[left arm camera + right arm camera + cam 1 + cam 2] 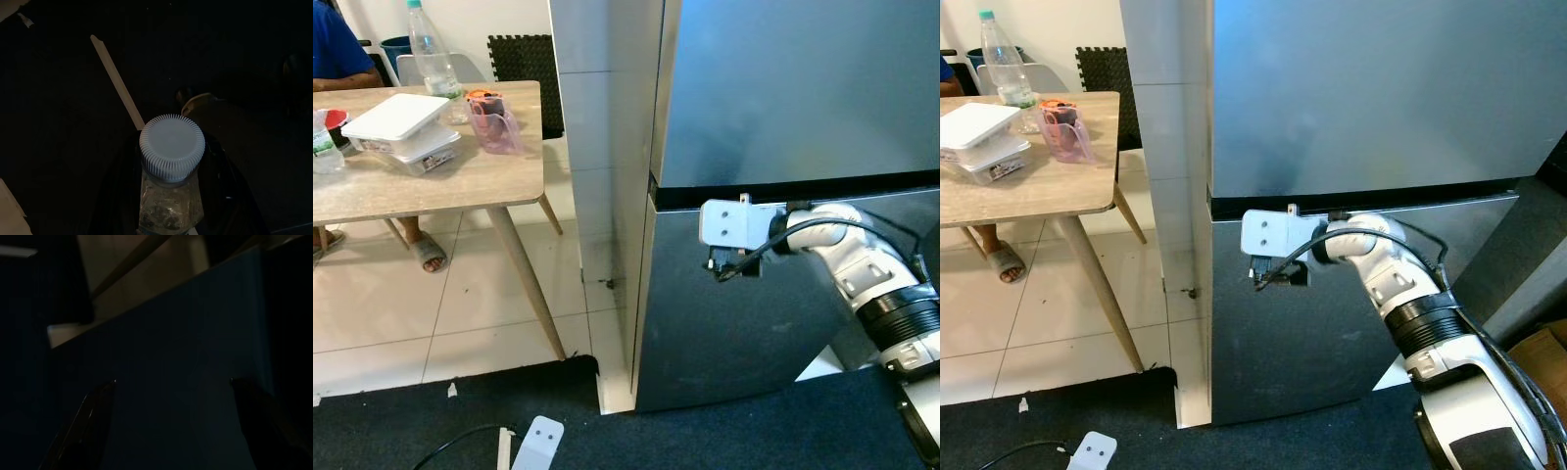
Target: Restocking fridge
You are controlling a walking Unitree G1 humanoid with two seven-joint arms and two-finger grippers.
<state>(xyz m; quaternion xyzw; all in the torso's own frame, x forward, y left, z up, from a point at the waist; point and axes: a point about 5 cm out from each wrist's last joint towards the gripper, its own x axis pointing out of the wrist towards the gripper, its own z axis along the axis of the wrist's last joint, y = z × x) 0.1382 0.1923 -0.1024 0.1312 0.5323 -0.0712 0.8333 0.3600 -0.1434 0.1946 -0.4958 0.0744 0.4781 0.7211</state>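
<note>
Left gripper point(171, 205) clamped round one white-capped bottle point(171, 147). At 3 o'clock, right gripper point(171, 426), two fingers spread, holding nothing, against one closed fridge point(783, 98). At 10 o'clock, one table point(460, 176): two bottles, one jug, two stacked boxes

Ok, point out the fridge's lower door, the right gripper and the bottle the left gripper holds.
lower door point(1332, 352): right eye view, bare steel front below the arm.
right gripper point(171, 387): right wrist view, midway between its two fingertips, against the door.
bottle point(172, 147): left wrist view, top of its ribbed white cap.
</note>
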